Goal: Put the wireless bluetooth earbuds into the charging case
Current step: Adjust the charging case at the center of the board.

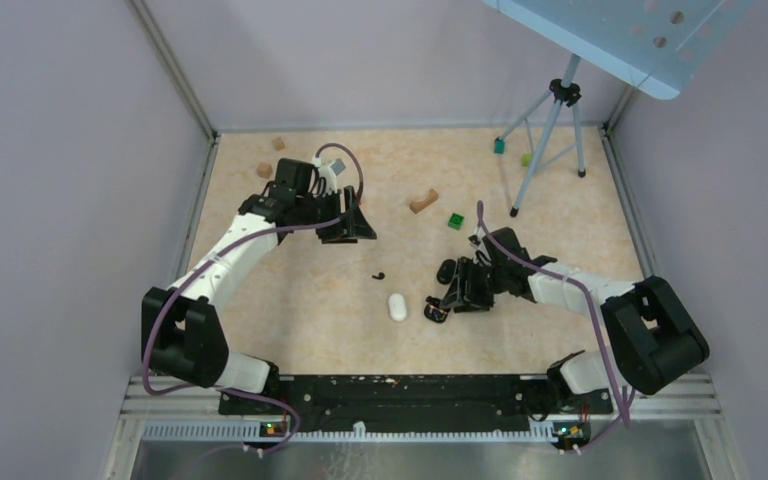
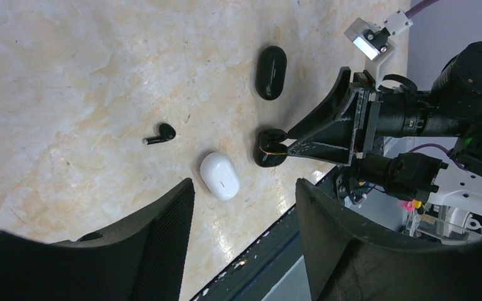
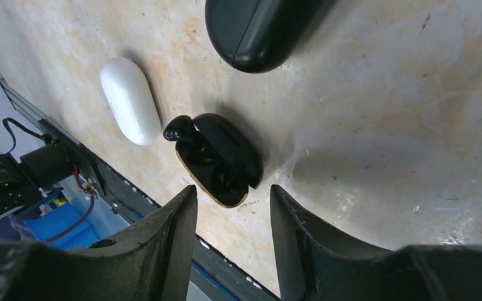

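Note:
The open black charging case [image 3: 233, 155] lies on the table just beyond my right gripper [image 3: 232, 191], which stands open with nothing between its fingers. One black earbud [image 3: 181, 130] rests at the case's far socket; the near socket looks empty. A second black earbud [image 2: 160, 134] lies loose on the table, left of the case [image 2: 268, 149]. My left gripper [image 2: 245, 188] hangs open and empty well above the table, back from these things. From above, the loose earbud [image 1: 378, 275] is between the two grippers, left [image 1: 346, 226] and right [image 1: 457, 293].
A closed white case [image 1: 397, 306] lies beside the open one, and a closed black case [image 1: 446, 269] sits just behind it. Wooden blocks [image 1: 423, 201], a green cube [image 1: 455, 221] and a tripod [image 1: 552, 130] stand further back. The table's front rail [image 1: 410, 390] is near.

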`<action>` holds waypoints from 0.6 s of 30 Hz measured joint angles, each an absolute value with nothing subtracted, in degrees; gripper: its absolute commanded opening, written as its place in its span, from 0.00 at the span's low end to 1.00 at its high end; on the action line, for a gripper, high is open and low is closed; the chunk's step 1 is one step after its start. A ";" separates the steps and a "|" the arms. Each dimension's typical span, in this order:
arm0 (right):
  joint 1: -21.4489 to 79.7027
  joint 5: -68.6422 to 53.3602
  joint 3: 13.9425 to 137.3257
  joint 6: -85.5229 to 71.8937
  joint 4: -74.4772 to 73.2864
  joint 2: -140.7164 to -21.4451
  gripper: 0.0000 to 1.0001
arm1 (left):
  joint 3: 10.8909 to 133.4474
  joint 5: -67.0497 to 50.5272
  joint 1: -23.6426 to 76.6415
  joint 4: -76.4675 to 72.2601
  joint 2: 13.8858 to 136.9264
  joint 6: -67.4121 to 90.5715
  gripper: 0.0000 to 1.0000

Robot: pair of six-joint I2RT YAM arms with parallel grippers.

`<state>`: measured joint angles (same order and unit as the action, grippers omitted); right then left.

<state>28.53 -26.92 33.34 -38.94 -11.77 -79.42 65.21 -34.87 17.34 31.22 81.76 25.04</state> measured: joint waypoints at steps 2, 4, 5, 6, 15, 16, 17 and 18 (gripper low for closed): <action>28.58 -27.14 33.28 -38.94 -11.42 -79.42 0.45 | 64.99 -34.94 17.34 31.22 81.76 25.19 0.66; 28.64 -27.35 32.99 -38.92 -10.81 -79.42 0.45 | 64.84 -35.09 17.34 31.22 81.76 25.30 0.66; 28.69 -27.46 32.91 -38.94 -10.76 -79.44 0.45 | 64.79 -35.11 17.34 31.20 81.76 25.36 0.66; 28.71 -27.51 32.73 -38.94 -10.52 -79.44 0.45 | 64.77 -35.11 17.34 31.20 81.76 25.39 0.66; 28.73 -27.35 32.62 -37.85 -11.18 -79.44 0.45 | 64.69 -35.03 17.34 31.24 81.73 25.39 0.66; 28.73 -27.24 32.62 -37.58 -11.42 -79.44 0.45 | 64.69 -35.03 17.34 31.22 81.73 25.39 0.66; 28.73 -27.20 32.62 -37.45 -11.62 -79.44 0.45 | 64.66 -35.03 17.34 31.24 81.73 25.39 0.67; 28.73 -27.20 32.62 -37.39 -11.75 -79.50 0.45 | 64.66 -35.03 17.34 31.24 81.73 25.39 0.67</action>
<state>28.73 -27.20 32.62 -37.39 -11.75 -79.50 64.66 -35.03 17.34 31.24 81.73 25.39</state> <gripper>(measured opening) 0.454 0.663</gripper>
